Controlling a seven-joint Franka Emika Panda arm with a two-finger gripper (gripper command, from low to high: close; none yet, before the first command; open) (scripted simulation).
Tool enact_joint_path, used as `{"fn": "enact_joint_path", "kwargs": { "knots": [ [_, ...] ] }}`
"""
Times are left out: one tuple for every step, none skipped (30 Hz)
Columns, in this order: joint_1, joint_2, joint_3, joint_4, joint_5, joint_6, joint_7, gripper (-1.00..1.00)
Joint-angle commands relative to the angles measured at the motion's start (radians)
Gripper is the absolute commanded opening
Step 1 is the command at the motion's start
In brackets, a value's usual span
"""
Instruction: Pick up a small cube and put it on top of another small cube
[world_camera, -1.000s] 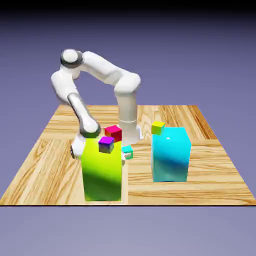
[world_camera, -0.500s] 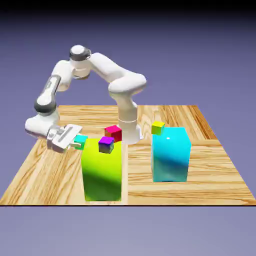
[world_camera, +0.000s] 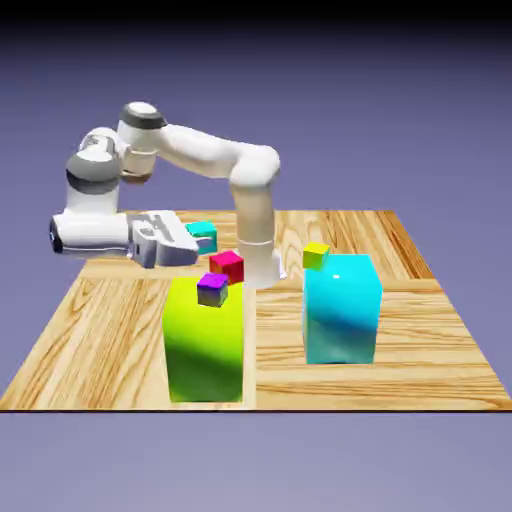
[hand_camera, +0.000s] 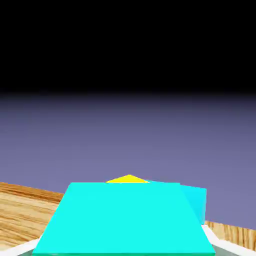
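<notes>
At the left of the exterior frame the claw (world_camera: 196, 240) lies level, pinching the small cube (world_camera: 204, 235) above the lime block (world_camera: 206, 340) and its purple cube (world_camera: 212, 289). The cube looks light, stiff and smooth-faced, best held squarely across opposite flat faces.

Purple cube (world_camera: 212, 289) and red cube (world_camera: 228, 266) top the lime block (world_camera: 204, 345)

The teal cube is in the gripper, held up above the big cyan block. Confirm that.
Not quite. The gripper does hold the teal cube up, but near the green block, not above the cyan block, which stands off to the exterior view's right.
</notes>
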Motion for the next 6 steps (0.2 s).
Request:
{"fn": "enact_joint_path", "kwargs": {
  "knots": [
    [-0.009,-0.001,-0.004,-0.036,-0.005,0.028,-0.006,-1.0],
    [-0.019,-0.002,-0.008,-0.073,-0.01,0.056,-0.011,-1.0],
    [-0.026,-0.003,-0.011,-0.102,-0.014,0.078,-0.016,-1.0],
    [-0.026,-0.003,-0.011,-0.102,-0.014,0.078,-0.016,1.0],
    [-0.026,-0.003,-0.011,-0.102,-0.014,0.078,-0.016,1.0],
    [-0.017,-0.002,-0.007,-0.066,-0.009,0.051,-0.01,1.0]
  ]
}}
